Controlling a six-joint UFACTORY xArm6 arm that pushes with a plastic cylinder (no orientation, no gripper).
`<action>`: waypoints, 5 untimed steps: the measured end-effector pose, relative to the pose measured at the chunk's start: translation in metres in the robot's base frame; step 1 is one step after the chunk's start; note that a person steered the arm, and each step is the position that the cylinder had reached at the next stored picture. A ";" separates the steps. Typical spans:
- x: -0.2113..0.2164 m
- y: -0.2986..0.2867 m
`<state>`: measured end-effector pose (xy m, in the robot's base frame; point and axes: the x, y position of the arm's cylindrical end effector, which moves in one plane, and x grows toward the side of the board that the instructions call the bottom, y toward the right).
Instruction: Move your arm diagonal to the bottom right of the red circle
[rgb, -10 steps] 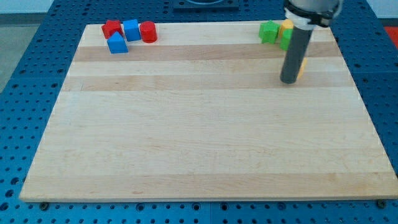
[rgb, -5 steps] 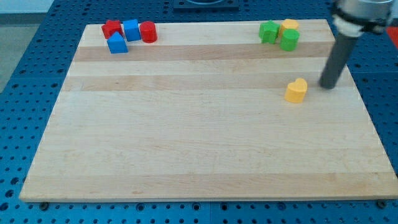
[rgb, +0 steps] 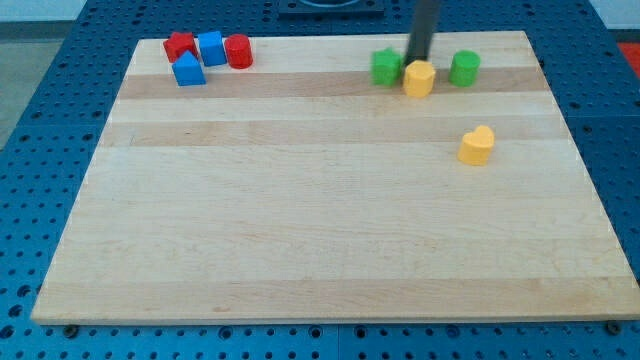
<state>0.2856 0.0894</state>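
The red circle (rgb: 238, 51) stands near the board's top left, at the right end of a cluster with a red block (rgb: 180, 45), a blue square block (rgb: 211, 47) and a blue block (rgb: 188, 70). My tip (rgb: 416, 61) is far to the red circle's right, near the top edge. It sits just behind a yellow block (rgb: 419, 78), between a green block (rgb: 387, 68) on its left and a green cylinder (rgb: 464, 68) on its right.
A yellow heart-shaped block (rgb: 477, 145) lies alone lower on the right side. The wooden board (rgb: 320, 230) sits on a blue pegboard table.
My tip swung from the right side to the top middle. The yellow block and one green block were pushed left and down, spreading that cluster. The yellow heart stayed put.
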 end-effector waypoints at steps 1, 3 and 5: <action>0.044 0.001; 0.113 0.041; 0.111 0.007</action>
